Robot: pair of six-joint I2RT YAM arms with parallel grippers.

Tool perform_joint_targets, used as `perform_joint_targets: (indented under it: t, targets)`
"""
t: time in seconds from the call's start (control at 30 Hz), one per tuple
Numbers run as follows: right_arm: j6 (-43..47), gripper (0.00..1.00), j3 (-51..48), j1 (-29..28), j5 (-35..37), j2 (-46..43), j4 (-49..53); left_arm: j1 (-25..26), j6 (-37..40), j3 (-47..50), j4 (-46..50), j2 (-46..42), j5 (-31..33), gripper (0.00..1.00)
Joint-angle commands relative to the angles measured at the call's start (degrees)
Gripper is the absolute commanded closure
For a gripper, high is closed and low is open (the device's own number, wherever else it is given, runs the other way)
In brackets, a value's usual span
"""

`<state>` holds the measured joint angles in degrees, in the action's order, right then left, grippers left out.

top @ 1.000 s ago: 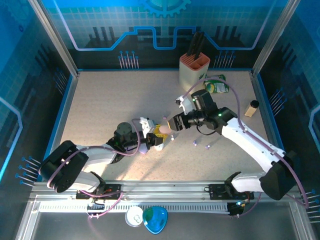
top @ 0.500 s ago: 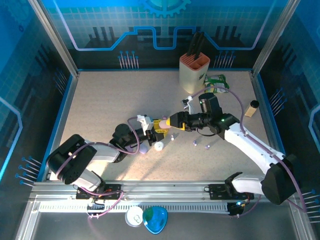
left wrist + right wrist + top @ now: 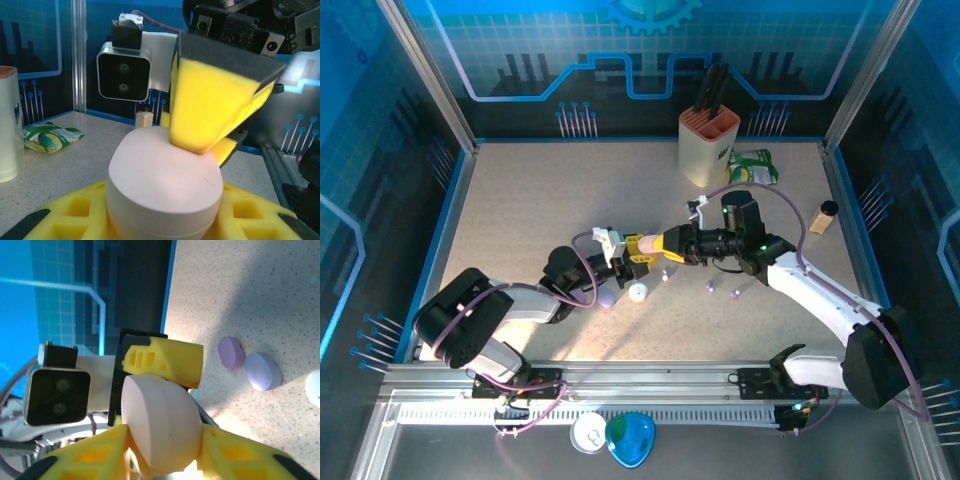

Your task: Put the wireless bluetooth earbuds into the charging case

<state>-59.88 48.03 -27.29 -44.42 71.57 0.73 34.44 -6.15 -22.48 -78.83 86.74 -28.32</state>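
Closed pink charging case (image 3: 165, 185) gripped on both sides, tiny earbuds (image 3: 710, 288) loose on tabletop (image 3: 540, 220)

Top view high above whole table (image 3: 540, 200), wrist views close-up, facing each other across pink case (image 3: 165, 185)

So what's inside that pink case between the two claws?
Its inside is hidden: the pink case looks shut, just a seam showing. The left gripper and right gripper both pinch its shell.
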Motion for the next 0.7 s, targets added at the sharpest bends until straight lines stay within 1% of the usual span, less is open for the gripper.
perform_joint_targets:
  t: [0.0,0.07,0.13,0.23,0.33,0.4,0.5,0.57,0.67]
  targets:
    - [-1.4,0.73,-0.4,0.9,-1.1,-0.6,-2.5,0.0,-0.9,-1.1,-1.5,0.4,-1.7,0.66]
    - [-1.4,0.76,-0.6,1.2,-0.8,-0.9,-2.5,0.0,-1.0,-1.0,-1.5,0.4,-1.7,0.65]
    - [-1.5,0.77,-0.9,1.6,-0.4,-1.2,-2.6,-0.1,-1.1,-0.8,-1.4,0.3,-1.7,0.61]
    - [-1.1,0.79,-1.8,2.3,1.4,-1.8,-3.4,-0.1,-1.5,-0.5,-1.2,0.1,-1.4,0.46]
    - [1.0,0.79,-3.2,3.9,3.7,-2.1,-3.3,-0.2,-1.1,-0.3,2.0,-1.2,-1.3,0.30]
    - [2.4,0.79,-4.8,5.8,6.0,-2.0,-1.9,-0.4,0.0,0.3,4.6,-2.6,-0.4,0.21]
    - [5.2,0.78,-7.2,9.6,8.9,-1.1,-0.2,-0.5,1.6,1.2,10.4,-5.8,1.7,0.08]
    - [7.6,0.78,-7.9,12.1,10.5,0.5,1.1,-0.5,3.2,1.2,16.7,-8.8,2.8,0.02]
    - [10.0,0.78,-7.7,14.6,12.7,3.9,1.6,-0.6,4.9,0.8,25.8,-13.4,5.2,0.01]
